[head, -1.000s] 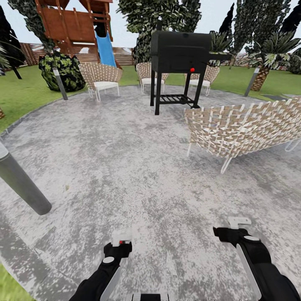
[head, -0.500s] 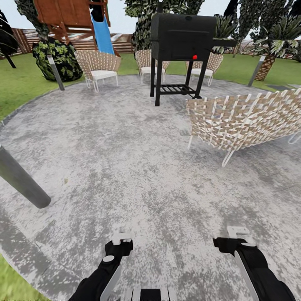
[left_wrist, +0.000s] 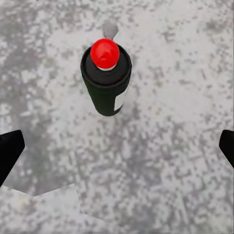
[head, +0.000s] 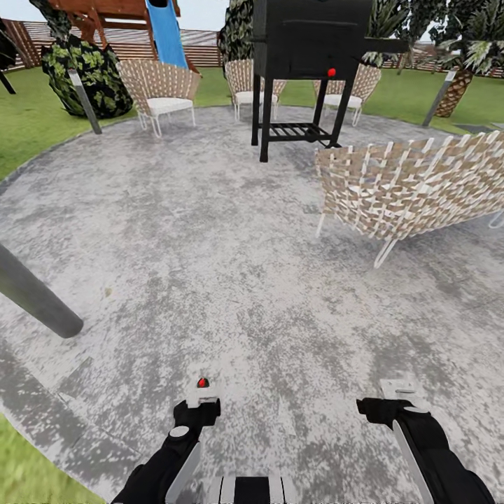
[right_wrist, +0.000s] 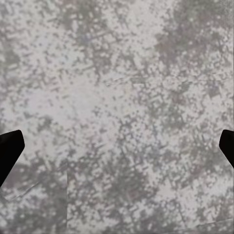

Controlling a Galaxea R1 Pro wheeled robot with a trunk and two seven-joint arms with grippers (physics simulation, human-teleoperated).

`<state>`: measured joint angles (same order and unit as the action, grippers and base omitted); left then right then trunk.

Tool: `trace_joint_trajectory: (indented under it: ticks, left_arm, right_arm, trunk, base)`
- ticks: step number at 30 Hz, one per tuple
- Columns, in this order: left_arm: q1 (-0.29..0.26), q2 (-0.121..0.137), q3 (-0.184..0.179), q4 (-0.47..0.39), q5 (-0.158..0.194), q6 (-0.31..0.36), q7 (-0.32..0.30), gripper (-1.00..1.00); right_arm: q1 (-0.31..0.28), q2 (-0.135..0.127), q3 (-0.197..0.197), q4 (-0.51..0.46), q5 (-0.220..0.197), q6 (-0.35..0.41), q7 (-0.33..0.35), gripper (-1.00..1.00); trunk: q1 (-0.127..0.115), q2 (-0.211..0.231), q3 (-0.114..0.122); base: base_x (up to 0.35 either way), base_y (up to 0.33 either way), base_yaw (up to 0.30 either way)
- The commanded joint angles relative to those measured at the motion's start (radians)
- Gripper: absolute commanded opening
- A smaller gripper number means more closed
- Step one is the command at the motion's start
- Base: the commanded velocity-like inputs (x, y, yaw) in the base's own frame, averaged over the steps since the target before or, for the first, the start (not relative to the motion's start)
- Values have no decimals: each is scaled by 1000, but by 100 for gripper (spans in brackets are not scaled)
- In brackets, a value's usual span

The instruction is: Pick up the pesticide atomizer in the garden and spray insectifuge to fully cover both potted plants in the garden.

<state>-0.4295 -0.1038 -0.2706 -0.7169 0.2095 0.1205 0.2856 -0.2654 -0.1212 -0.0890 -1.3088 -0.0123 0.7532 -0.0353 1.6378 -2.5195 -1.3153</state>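
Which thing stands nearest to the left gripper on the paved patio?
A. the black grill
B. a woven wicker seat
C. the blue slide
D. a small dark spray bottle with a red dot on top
D. In the left wrist view the pesticide atomizer stands upright on the paved patio, just ahead of the left gripper; its fingertips are wide apart.

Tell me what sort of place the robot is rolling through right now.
Most likely a backyard garden: a round grey paved patio ringed by lawn, with wicker seats, a black grill and a fence.
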Motion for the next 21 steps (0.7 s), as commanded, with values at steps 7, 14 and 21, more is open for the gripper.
trace_joint_trajectory:
  ticks: [7, 14, 21]
  left_arm:
    - [1, 8, 4, -32, 1, 6, -2, 100]
    - [1, 9, 4, -32, -1, 5, -2, 100]
    - [1, 8, 4, -33, -1, 5, 0, 100]
  right_arm:
    - [0, 0, 0, 0, 0, 0, 0, 100]
    - [0, 0, 0, 0, 0, 0, 0, 100]
    - [0, 0, 0, 0, 0, 0, 0, 100]
  trunk:
    - [1, -1, -12]
    - [4, -2, -39]
    - [8, -4, -66]
  base:
    - [0, 0, 0]
    - [0, 0, 0]
    - [0, 0, 0]
